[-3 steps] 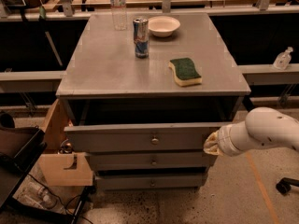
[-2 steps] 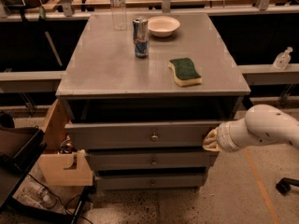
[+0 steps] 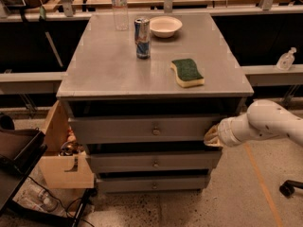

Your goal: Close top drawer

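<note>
At the far left, a light wooden box [image 3: 64,167] stands beside the grey cabinet [image 3: 104,67], with a black cart [image 3: 16,152] in front of it. On the cabinet's top, toward the back, a clear water bottle [image 3: 120,6] stands upright; no label on it can be read. Just to its right and nearer the front stands a blue and silver can [image 3: 142,30]; its print is too small to read. A pale bowl [image 3: 165,26] sits right of the can, and a green and yellow sponge [image 3: 187,71] lies flat nearer the front right.

Below the top, the top drawer [image 3: 128,129] stands partly out, a dark gap above its front and a small round knob [image 3: 155,131] at its centre. The two drawers under it stand a little out too. The gripper [image 3: 211,136] presses against the right end of the top drawer's front, on the white arm [image 3: 267,122] that comes in from the right. I cannot tell whether the gripper is spread or pressed together.

Since a second ago, the drawer front has slid further in, narrowing the gap, and the gripper has followed it.
</note>
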Motion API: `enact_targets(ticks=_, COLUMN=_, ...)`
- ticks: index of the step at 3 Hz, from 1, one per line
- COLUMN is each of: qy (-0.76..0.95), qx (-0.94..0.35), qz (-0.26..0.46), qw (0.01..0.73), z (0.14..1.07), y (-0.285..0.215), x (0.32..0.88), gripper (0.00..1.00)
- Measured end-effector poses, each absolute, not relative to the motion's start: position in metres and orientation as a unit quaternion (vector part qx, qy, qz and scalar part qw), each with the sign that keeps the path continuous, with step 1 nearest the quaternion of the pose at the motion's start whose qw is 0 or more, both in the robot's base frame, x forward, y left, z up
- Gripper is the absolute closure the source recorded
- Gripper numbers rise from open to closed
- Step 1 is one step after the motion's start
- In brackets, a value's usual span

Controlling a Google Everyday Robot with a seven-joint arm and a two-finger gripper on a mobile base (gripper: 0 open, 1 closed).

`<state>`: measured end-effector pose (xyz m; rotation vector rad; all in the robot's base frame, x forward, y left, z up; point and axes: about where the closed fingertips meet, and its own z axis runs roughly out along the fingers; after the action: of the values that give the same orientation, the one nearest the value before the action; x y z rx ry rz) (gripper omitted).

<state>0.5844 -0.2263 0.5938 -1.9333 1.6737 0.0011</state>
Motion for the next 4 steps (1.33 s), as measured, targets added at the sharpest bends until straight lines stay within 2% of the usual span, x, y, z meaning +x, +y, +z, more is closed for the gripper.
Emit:
enact_targets(ticks=2, qy=0.630, qx=-0.720, qz=0.001, qw=0.291, z=0.607, y=-0.235, x=0.575, gripper=1.00)
enact_targets(ticks=4, qy=0.658, qx=-0.686, qz=0.005, qw=0.309, z=0.669, y=-0.285, x=0.557, gripper=1.00)
